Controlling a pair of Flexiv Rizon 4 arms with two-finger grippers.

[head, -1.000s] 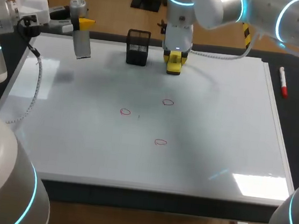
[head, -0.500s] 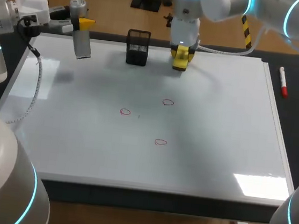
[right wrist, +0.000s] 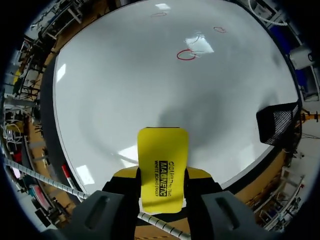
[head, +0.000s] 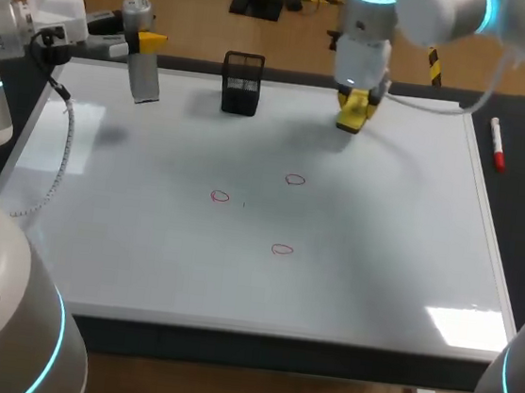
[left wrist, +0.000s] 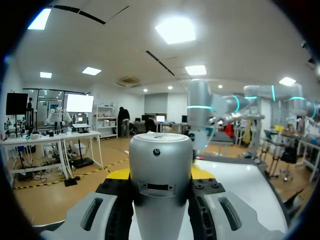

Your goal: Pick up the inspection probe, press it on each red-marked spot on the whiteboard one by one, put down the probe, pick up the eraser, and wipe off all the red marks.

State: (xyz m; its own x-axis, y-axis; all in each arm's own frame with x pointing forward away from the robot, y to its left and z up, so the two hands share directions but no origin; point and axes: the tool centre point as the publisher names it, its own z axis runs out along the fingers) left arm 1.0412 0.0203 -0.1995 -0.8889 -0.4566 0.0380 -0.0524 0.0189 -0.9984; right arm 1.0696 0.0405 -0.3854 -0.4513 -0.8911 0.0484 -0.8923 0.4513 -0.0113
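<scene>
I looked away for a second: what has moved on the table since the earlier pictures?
The right gripper, shut on the flat yellow eraser, swung rightward along the whiteboard's far edge, away from the black mesh basket. The left gripper kept the grey cylindrical probe where it was; the three red circles are unchanged.

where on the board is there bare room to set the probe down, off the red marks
Bare on the white whiteboard: the near-left stretch and the wide right half, between the three red circles and the red marker. Crowded: far edge, with held grey cylindrical probe, black mesh holder and yellow block eraser.
</scene>
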